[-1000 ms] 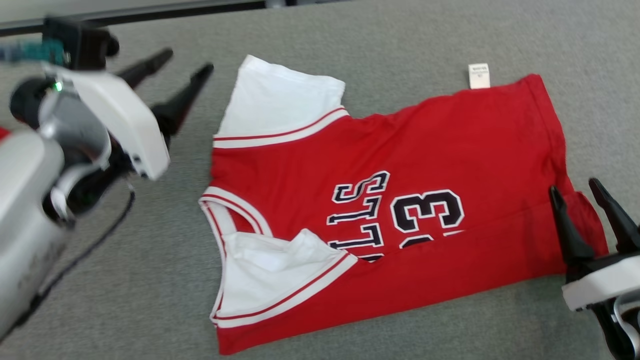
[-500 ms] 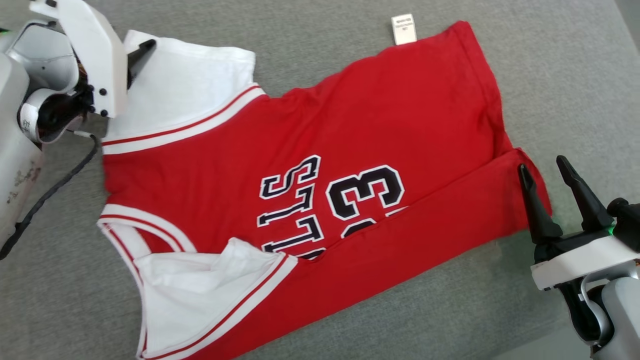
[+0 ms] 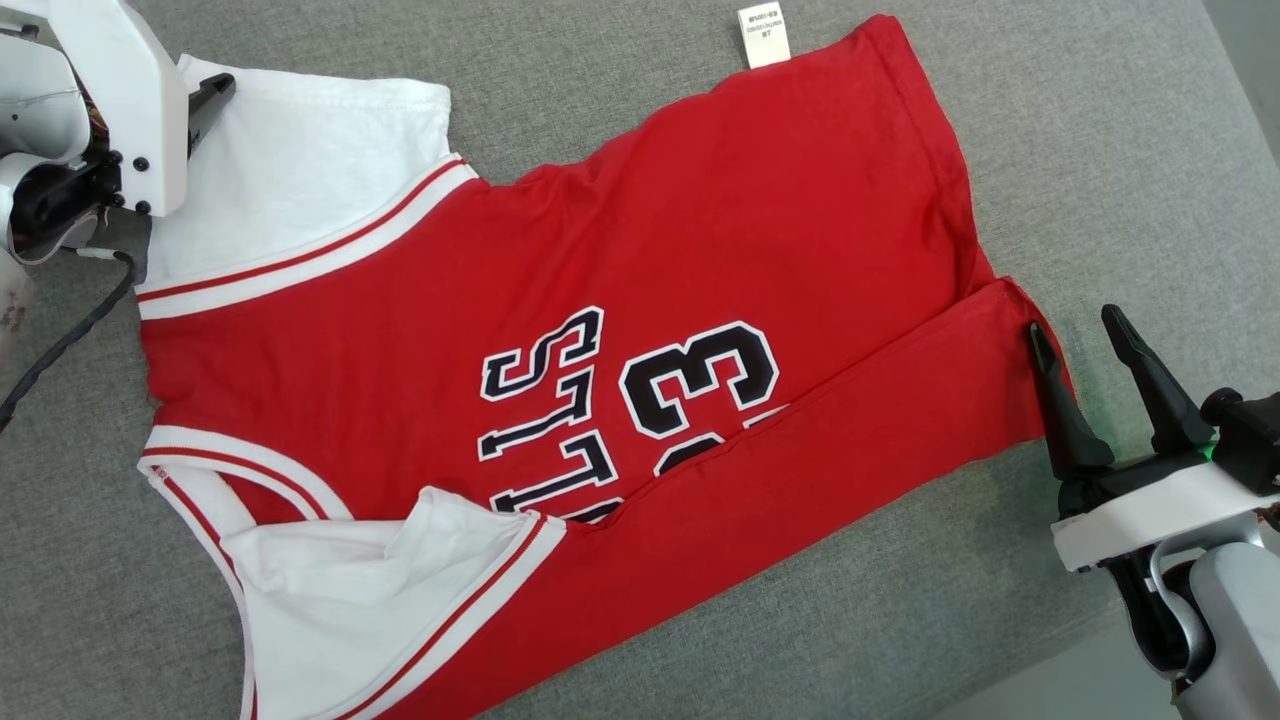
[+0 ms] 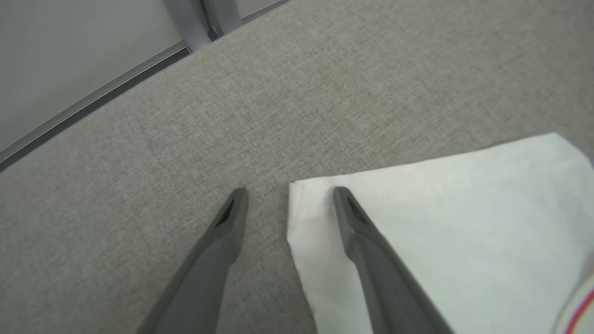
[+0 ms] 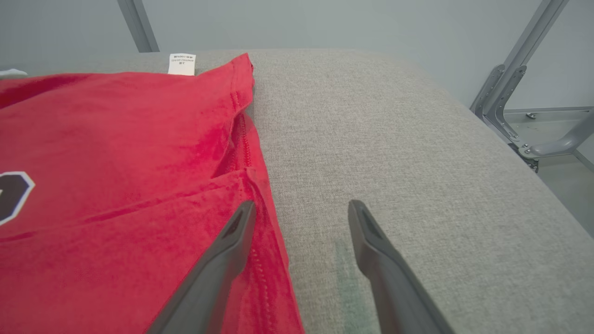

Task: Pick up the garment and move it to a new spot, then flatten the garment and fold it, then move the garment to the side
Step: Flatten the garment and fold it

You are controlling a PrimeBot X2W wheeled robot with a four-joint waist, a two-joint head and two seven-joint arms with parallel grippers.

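While the red and white garment (image 3: 700,280) lies spread over the grey cloth surface (image 3: 1100,150), its near side folded up across the black lettering (image 3: 560,420), both grippers are set at opposite ends of it and nothing is grasped. The left gripper (image 4: 288,192) is held wide apart at the outer corner of the garment's white sleeve (image 3: 300,170). In the left wrist view one of its fingers (image 4: 366,241) is seen over the white cloth just inside that corner and the other over the grey surface just beside it, so the sleeve's edge is straddled. Whether the tips touch cannot be told. The right gripper (image 3: 1073,322) is also spread wide, at the garment's red hem end beside the folded-up strip. One finger (image 5: 222,260) is seen over the stitched hem, and the other is kept off the garment, above bare surface. A white label (image 3: 763,34) is seen sticking out at the garment's far hem corner.
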